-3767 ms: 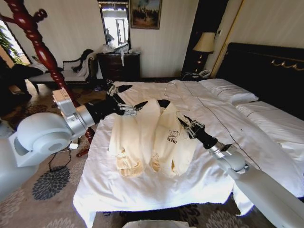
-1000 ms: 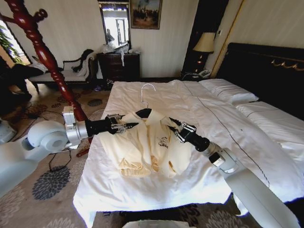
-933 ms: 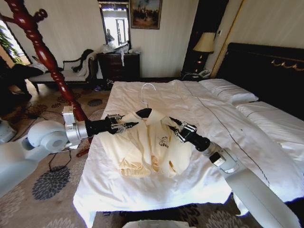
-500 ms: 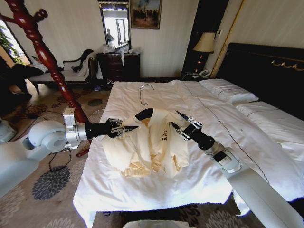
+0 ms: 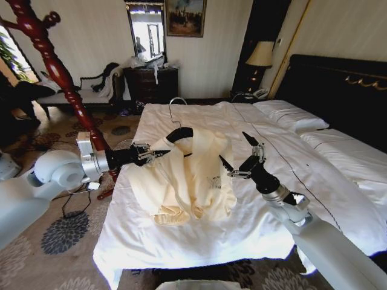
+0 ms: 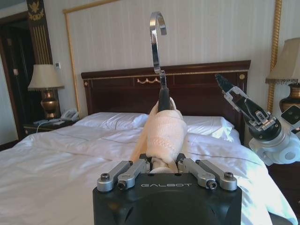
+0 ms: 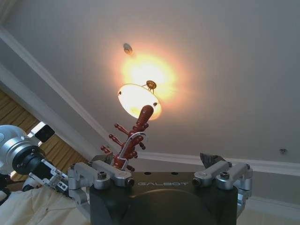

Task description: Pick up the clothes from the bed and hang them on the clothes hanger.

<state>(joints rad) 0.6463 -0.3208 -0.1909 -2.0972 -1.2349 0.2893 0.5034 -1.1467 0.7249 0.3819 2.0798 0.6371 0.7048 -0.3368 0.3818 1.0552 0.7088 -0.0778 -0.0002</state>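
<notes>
Now I see the clothes (image 5: pixel 187 178) draped on the clothes hanger (image 5: pixel 179 134), lifted above the bed (image 5: pixel 284 181); my left gripper (image 5: pixel 152 154) clenches one shoulder, my right gripper (image 5: pixel 242 158) spreads its fingers beside them.
</notes>
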